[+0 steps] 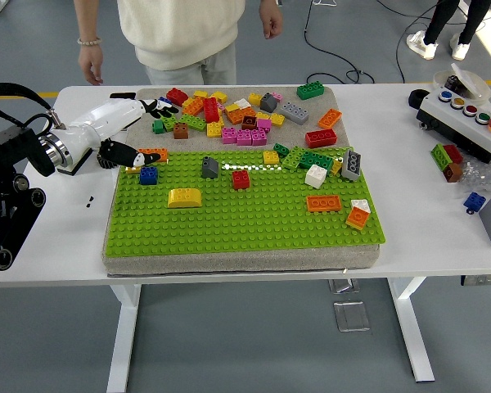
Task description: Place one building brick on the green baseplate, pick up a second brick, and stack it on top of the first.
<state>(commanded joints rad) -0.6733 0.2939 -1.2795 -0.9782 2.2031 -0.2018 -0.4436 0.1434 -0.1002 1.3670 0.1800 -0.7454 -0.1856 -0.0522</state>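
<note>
The left hand, grip state indeterminate, hovers at the green baseplate's far-left corner; the orange brick lies just right, long axis left-right.

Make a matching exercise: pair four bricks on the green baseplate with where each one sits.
Bricks:
1. yellow curved brick
2. white brick
3. blue brick
4. red brick

Places:
A. close to the left hand, at the left edge of the green baseplate
B. right part, beside the tilted grey brick
C. near the middle, right of the dark grey brick
D. left part, nearer the table's near edge than the blue one

Pairs: 1-D, 2-B, 3-A, 4-C
</note>
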